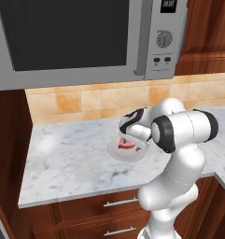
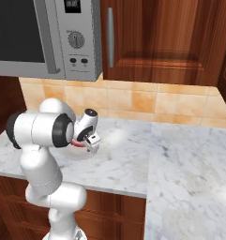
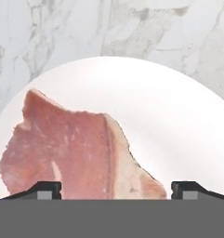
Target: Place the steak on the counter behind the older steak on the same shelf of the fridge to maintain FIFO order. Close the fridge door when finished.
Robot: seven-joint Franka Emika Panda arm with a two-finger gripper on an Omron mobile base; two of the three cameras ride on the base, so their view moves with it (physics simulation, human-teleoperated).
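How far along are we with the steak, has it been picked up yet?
Not yet. The steak still lies on a white plate on the counter. The tool sits just above it, jaws wide apart to either side of the meat, so the grasp is in hand. Lifting, shelving it in the fridge and closing the door all remain.

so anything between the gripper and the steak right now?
Nothing visible. In the hand view the steak lies bare on a white plate on the counter, directly ahead of the gripper, whose jaws stand wide to either side of it. The left base view shows the hand just above the plate.
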